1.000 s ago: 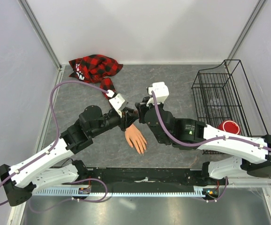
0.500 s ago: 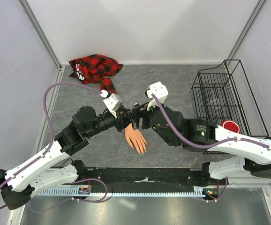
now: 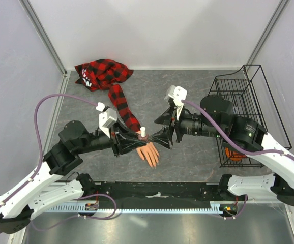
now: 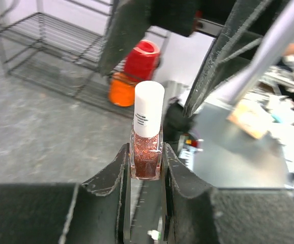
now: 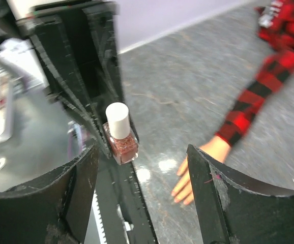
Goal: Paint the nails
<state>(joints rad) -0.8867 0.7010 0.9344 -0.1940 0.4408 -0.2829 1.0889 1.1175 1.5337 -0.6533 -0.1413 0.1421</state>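
A small bottle (image 4: 147,152) of glittery reddish polish with a white cap (image 4: 149,108) stands upright, and my left gripper (image 4: 146,158) is shut on its glass body. The bottle (image 3: 143,133) hangs high above the peach mannequin hand (image 3: 149,152), which lies flat with its plaid sleeve (image 3: 124,107) running back left. The nails (image 5: 175,195) show only as tiny fingertips. My right gripper (image 5: 142,152) is open, jaws wide apart, facing the bottle (image 5: 120,138) from the right with nothing between them. It (image 3: 156,138) sits close beside the cap.
A black wire basket (image 3: 238,96) stands at the right. A red cup (image 4: 142,57) and an orange object (image 4: 120,89) are by it. The bunched plaid shirt (image 3: 101,73) lies at the back left. Grey walls close the table on three sides.
My right gripper has opened. The left arm has pulled back left and nearer with the bottle, uncovering the sleeve.
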